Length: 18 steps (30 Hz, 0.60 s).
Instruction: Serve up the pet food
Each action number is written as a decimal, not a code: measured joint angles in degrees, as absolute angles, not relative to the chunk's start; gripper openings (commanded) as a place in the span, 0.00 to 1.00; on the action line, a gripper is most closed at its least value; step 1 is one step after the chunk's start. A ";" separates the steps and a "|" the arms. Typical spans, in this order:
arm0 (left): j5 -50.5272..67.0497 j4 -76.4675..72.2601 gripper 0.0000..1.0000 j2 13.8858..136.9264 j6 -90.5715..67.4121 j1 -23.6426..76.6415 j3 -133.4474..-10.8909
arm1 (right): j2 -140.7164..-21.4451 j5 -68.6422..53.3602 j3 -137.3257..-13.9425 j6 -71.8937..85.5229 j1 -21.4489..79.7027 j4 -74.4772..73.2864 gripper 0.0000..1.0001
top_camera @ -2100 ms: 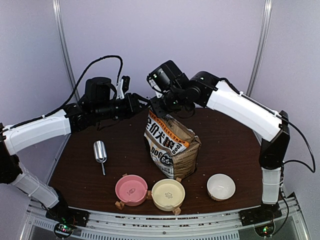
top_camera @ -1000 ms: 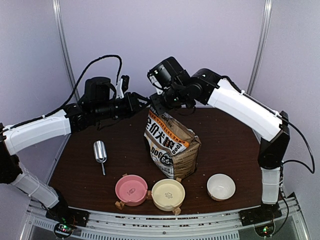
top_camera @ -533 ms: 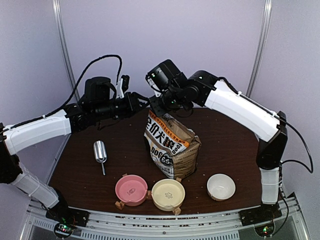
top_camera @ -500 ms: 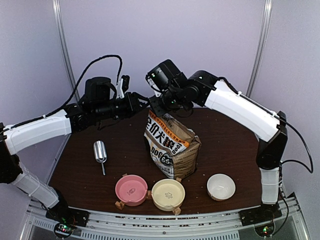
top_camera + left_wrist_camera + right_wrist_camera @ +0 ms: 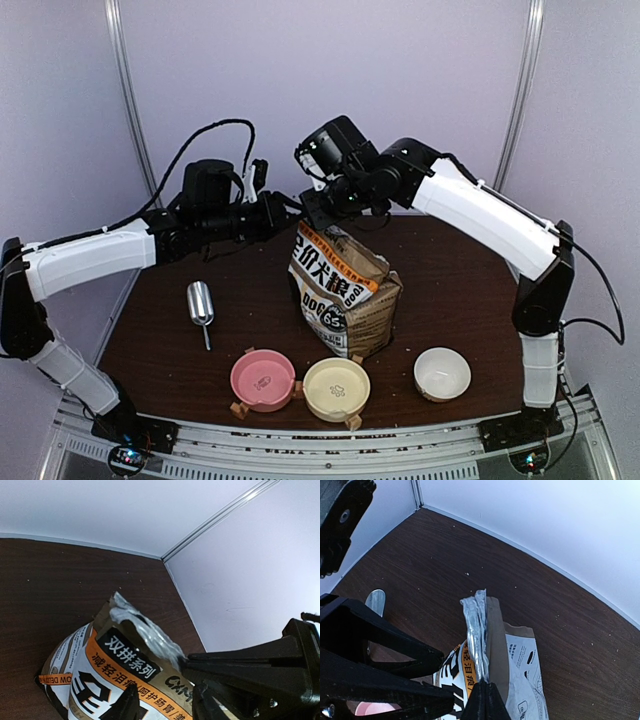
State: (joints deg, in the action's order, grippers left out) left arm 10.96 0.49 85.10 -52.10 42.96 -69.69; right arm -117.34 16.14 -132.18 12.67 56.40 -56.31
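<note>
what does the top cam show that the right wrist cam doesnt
Only the top view: the yellow bowl and the white bowl. Only the right wrist view: up close, the right gripper pinched shut on the silvery seal atop the bag. Both: the bag, the scoop, the pink bowl (only a sliver at the wrist) and the left gripper.

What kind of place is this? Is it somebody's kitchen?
Probably a robot lab booth, not a kitchen: two robot arms fixed to a table, plain pale walls all round, and a pet-food bag with three bowls set out like a test.
</note>
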 measured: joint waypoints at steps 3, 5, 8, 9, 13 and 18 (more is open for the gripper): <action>11.44 -0.03 0.44 85.52 -52.36 42.52 -69.76 | -117.32 13.43 -131.81 13.32 55.61 -55.68 0.00; 11.70 -0.21 0.46 85.76 -52.49 42.26 -69.78 | -116.84 11.31 -130.43 13.74 55.09 -54.78 0.00; 12.05 -0.69 0.47 86.26 -52.64 42.02 -69.87 | -116.20 8.58 -128.73 14.26 54.39 -53.67 0.00; 12.23 -0.91 0.47 86.48 -52.66 41.93 -69.93 | -115.98 7.92 -128.29 14.50 54.22 -53.34 0.00; 12.71 -1.78 0.43 87.29 -52.93 41.58 -70.13 | -114.98 6.46 -126.87 15.27 53.58 -52.25 0.00; 12.88 -2.98 0.40 88.31 -53.43 41.21 -70.19 | -113.60 4.86 -124.79 16.14 52.95 -50.59 0.00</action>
State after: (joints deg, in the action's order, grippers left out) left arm 12.88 -2.98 88.31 -53.43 41.21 -70.19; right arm -113.60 4.86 -124.79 16.14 52.95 -50.59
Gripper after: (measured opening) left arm 0.408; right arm 0.008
